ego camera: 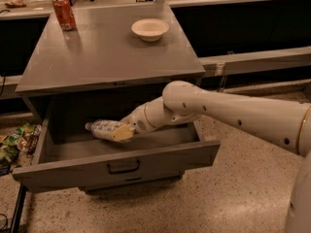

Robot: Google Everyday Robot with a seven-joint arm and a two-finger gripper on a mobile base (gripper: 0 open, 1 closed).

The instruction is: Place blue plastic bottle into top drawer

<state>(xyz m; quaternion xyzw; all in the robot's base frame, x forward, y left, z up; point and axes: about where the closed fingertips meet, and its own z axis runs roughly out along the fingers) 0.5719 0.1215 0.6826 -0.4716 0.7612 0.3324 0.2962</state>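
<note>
- The top drawer (165, 161) is pulled open, with a dark bar handle (123, 167) seen on its front panel.
- Inside the drawer, the blue plastic bottle (103, 128) is on its side, cap toward 9 o'clock.
- The gripper (122, 132) is seen at the bottle's 3 o'clock end, fingers opening.
- On the table (107, 52), a white bowl (150, 29) is placed at 1 o'clock and a red soda can (64, 13) at 11 o'clock.

One bottle (103, 128) is being counted; it is being released by the jaws of the one gripper (121, 132), down inside the one open drawer (170, 161). One red can (63, 13) and one pale bowl (150, 29) are being carried by the single worktop (107, 57).
</note>
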